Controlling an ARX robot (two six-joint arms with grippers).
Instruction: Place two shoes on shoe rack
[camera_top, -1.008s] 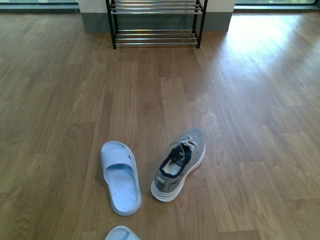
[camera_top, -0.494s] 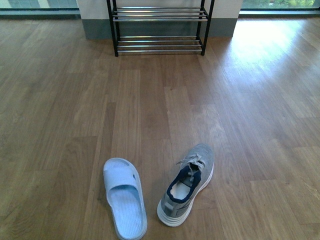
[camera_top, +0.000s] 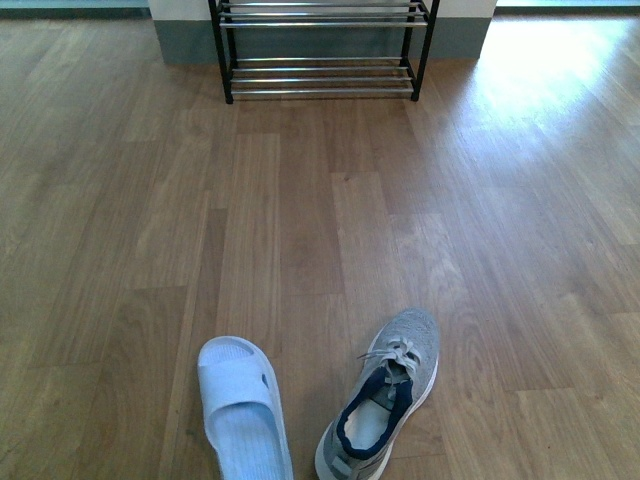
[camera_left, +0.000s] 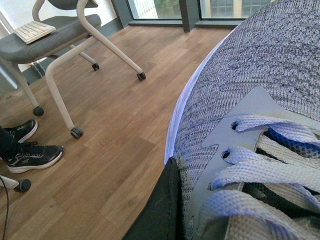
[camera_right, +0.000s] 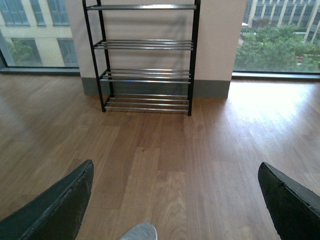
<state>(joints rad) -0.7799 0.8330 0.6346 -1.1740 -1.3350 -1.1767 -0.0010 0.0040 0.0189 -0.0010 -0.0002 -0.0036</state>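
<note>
A wood floor (camera_top: 300, 230) stretches between the robot and the shoe rack (camera_top: 320, 75), which stands against the far wall, well apart from the shoes. Near the robot, a grey knit sneaker (camera_top: 385, 415) and a pale-blue slide (camera_top: 243, 415) lie side by side. A second sneaker (camera_left: 260, 100) fills the left wrist view, apparently clamped aloft by the left gripper (camera_left: 167, 200), though only 1 finger shows. The right gripper (camera_right: 175, 167) hangs spread wide, holding nothing. The risk is that a shallow hold lets that sneaker twist free on the long carry, or that its sole tips between the rods.
</note>
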